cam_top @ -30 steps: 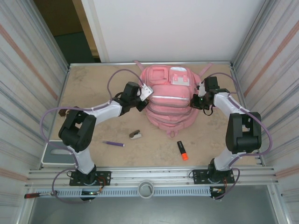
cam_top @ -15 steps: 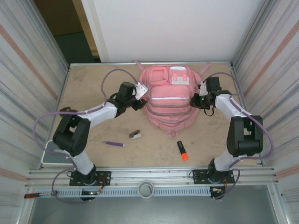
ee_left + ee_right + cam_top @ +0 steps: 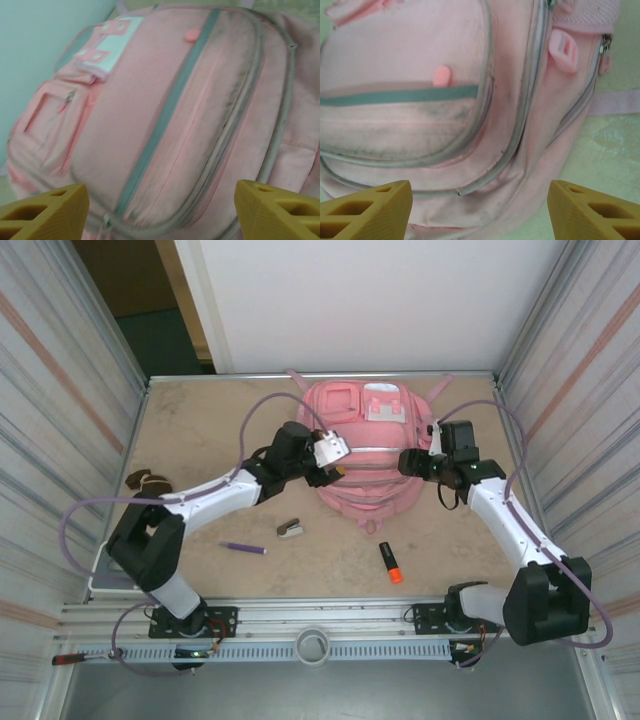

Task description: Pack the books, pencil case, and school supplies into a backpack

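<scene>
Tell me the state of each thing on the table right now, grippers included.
backpack: lying front up on the table, zips in view look closed.
left gripper: open, over the backpack, holding nothing.
right gripper: open, over the backpack, holding nothing.
purple pen: lying flat on the table, not packed.
highlighter: lying flat on the table, not packed.
stapler-like piece: on the table, not packed.
</scene>
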Robot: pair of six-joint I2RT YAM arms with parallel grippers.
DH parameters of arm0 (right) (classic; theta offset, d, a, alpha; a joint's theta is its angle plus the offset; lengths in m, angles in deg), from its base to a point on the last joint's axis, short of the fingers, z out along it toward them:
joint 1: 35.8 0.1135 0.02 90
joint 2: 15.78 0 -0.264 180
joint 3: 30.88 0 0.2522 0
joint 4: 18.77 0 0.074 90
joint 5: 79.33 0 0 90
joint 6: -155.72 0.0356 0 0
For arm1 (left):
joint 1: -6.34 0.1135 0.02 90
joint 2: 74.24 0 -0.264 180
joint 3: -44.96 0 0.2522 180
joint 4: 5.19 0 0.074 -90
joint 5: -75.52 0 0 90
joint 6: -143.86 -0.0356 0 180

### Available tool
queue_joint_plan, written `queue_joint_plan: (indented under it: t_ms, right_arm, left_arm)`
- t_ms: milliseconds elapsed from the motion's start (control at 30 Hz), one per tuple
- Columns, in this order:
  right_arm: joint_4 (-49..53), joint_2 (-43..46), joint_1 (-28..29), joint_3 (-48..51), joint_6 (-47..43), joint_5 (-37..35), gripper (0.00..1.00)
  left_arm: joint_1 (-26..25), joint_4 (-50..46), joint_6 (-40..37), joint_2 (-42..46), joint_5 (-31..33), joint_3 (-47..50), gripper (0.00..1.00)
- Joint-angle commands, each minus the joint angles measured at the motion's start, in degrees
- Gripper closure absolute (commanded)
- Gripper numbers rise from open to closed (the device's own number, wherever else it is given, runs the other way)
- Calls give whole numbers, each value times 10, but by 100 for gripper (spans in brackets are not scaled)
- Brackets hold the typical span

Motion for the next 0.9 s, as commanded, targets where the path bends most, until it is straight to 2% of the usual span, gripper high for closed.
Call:
queue_joint_plan:
  t_ms: [0,167,333,633,867]
  right_arm:
    - [5,12,-2,24,12,-32,30]
    - [-7,-6,0,29,19,-16,29]
    - [-4,-9,17,40,25,-24,29]
    - [11,4,72,92,67,-50,26]
    - [47,17,125,107,95,-87,25]
  left_arm:
    - [-17,-42,-64,-43,-28,-56,22]
    - [-28,-92,-84,-124,-36,-145,20]
    - [-25,-102,-88,-171,-11,-201,18]
    - [0,-105,-52,-180,-92,-235,15]
    - [10,-140,-53,-204,-114,-275,14]
